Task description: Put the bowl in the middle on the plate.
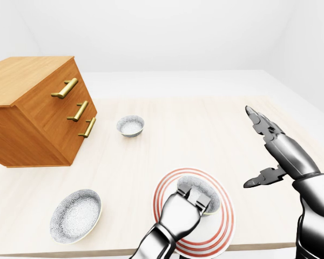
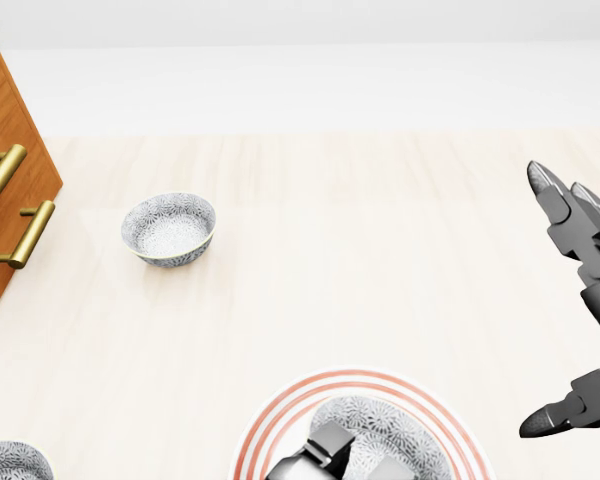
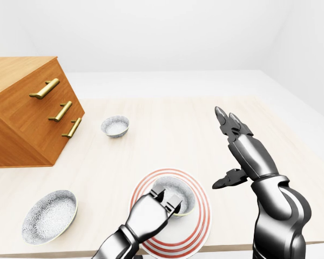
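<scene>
A patterned grey bowl (image 1: 206,186) sits on the white plate with red rings (image 1: 227,227) near the bottom edge of the left-eye view. My left hand (image 1: 192,197) comes up from the bottom, its fingers closed over the bowl's near rim and hiding that side of it. My right hand (image 1: 253,149) hangs above the table to the right of the plate. It is open with fingers stretched upward and thumb spread, holding nothing.
A small patterned bowl (image 1: 130,126) stands mid-table, next to a wooden drawer chest (image 1: 38,108) with brass handles at the left. A wider bowl (image 1: 75,215) lies at the bottom left. The pale wooden table (image 1: 205,124) ends just below the plate.
</scene>
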`<state>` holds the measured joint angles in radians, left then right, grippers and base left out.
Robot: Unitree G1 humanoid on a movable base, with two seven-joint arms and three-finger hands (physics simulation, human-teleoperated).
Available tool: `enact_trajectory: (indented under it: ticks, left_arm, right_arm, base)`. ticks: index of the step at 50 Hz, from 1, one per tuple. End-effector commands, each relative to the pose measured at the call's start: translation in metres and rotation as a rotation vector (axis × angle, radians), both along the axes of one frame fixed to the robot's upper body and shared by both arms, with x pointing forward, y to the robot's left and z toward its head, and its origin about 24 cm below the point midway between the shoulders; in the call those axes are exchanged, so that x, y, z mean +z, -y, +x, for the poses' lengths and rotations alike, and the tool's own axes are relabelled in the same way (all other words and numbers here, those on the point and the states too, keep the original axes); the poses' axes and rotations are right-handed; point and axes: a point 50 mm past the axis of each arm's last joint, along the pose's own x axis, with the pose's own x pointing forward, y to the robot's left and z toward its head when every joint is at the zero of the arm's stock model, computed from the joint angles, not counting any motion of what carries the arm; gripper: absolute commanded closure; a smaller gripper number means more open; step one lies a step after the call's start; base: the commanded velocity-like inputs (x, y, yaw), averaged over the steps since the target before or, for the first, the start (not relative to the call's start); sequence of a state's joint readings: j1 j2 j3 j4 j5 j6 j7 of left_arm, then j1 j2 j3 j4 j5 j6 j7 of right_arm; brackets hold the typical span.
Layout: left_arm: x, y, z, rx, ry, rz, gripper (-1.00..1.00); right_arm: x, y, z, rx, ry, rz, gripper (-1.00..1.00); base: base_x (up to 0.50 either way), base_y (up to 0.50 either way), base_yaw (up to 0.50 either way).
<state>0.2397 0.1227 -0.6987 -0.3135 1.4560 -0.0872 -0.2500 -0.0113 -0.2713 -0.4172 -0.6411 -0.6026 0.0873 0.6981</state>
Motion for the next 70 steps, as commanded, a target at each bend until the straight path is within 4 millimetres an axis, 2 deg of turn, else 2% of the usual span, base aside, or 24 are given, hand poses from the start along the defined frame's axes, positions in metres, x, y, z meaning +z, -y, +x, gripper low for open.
enact_trajectory:
  ticks: [1, 12, 25, 26, 27, 28, 30, 31, 35, 42, 44, 45, 48, 50, 51, 52, 53, 54, 70]
  left_arm:
    - [-0.015, 0.003, -0.004, -0.013, -0.020, 0.071, 1.00]
    - [-0.014, 0.001, 0.001, 0.000, -0.026, 0.080, 1.00]
    - [-0.019, -0.008, -0.003, -0.005, -0.169, 0.151, 1.00]
    - [-0.018, -0.008, -0.002, -0.002, -0.152, 0.144, 0.97]
    - [-0.016, -0.008, -0.002, 0.000, -0.154, 0.138, 0.79]
    - [-0.018, -0.010, -0.004, -0.005, -0.205, 0.154, 0.87]
    - [-0.018, -0.012, -0.003, -0.002, -0.219, 0.169, 0.80]
    - [-0.016, -0.013, -0.002, 0.001, -0.202, 0.165, 0.85]
    - [-0.015, -0.016, -0.002, 0.006, -0.235, 0.189, 0.69]
    - [-0.009, -0.017, 0.000, 0.013, -0.225, 0.184, 0.62]
    - [-0.006, -0.018, 0.001, 0.015, -0.227, 0.184, 0.46]
    - [-0.005, -0.018, 0.001, 0.014, -0.239, 0.186, 0.51]
    - [-0.006, -0.019, 0.000, 0.017, -0.236, 0.188, 0.45]
    - [-0.006, -0.019, -0.001, 0.013, -0.256, 0.184, 0.26]
    - [-0.004, -0.019, -0.002, 0.010, -0.257, 0.177, -0.29]
    - [-0.003, -0.020, -0.002, 0.010, -0.253, 0.181, -0.63]
    - [-0.003, -0.020, -0.002, 0.010, -0.253, 0.181, -0.63]
    - [-0.001, -0.020, 0.000, 0.012, -0.251, 0.177, -1.00]
    - [0.008, -0.028, 0.007, 0.056, -0.230, 0.111, -1.00]
  right_arm:
    - [-0.001, 0.001, 0.000, -0.001, -0.004, 0.004, -1.00]
    - [-0.003, 0.001, 0.002, 0.000, -0.014, 0.011, -1.00]
    - [0.000, 0.001, 0.001, 0.000, -0.002, 0.003, -1.00]
    - [-0.001, 0.001, 0.001, -0.001, -0.005, 0.006, -1.00]
    - [-0.001, 0.002, 0.002, -0.001, -0.008, 0.009, -1.00]
    - [-0.001, 0.002, 0.001, 0.000, -0.007, 0.008, -1.00]
    - [-0.001, 0.002, 0.002, 0.001, -0.007, 0.008, -1.00]
    - [-0.003, 0.002, 0.002, 0.000, -0.013, 0.013, -1.00]
    - [-0.001, 0.001, 0.002, 0.002, -0.006, 0.007, -1.00]
    - [-0.004, 0.002, 0.003, 0.001, -0.020, 0.018, -1.00]
    - [-0.003, 0.002, 0.003, 0.002, -0.015, 0.014, -1.00]
    - [-0.003, 0.002, 0.002, 0.003, -0.015, 0.013, -1.00]
    - [-0.004, 0.002, 0.003, 0.002, -0.019, 0.017, -1.00]
    - [-0.005, 0.003, 0.003, 0.002, -0.023, 0.020, -1.00]
    - [-0.004, 0.002, 0.003, 0.002, -0.021, 0.018, -1.00]
    - [-0.003, 0.002, 0.003, 0.003, -0.016, 0.014, -1.00]
    - [-0.003, 0.002, 0.003, 0.003, -0.016, 0.014, -1.00]
    - [-0.003, 0.002, 0.003, 0.003, -0.014, 0.012, -1.00]
    - [-0.005, 0.003, 0.003, 0.002, -0.025, 0.020, -1.00]
  base:
    - [0.00, 0.00, 0.00]
    - [0.00, 0.00, 0.00]
    - [0.00, 0.00, 0.00]
    - [0.00, 0.00, 0.00]
    - [0.00, 0.00, 0.00]
    - [0.00, 0.00, 0.00]
    - [0.01, 0.00, 0.00]
    - [0.00, 0.00, 0.00]
    - [0.00, 0.00, 0.00]
    - [0.00, 0.00, 0.00]
    - [0.00, 0.00, 0.00]
    - [0.00, 0.00, 0.00]
    - [0.00, 0.00, 0.00]
    - [0.00, 0.00, 0.00]
    - [0.00, 0.00, 0.00]
    - [0.00, 0.00, 0.00]
    - [0.00, 0.00, 0.00]
    - [0.00, 0.00, 0.00]
    - [0.00, 0.00, 0.00]
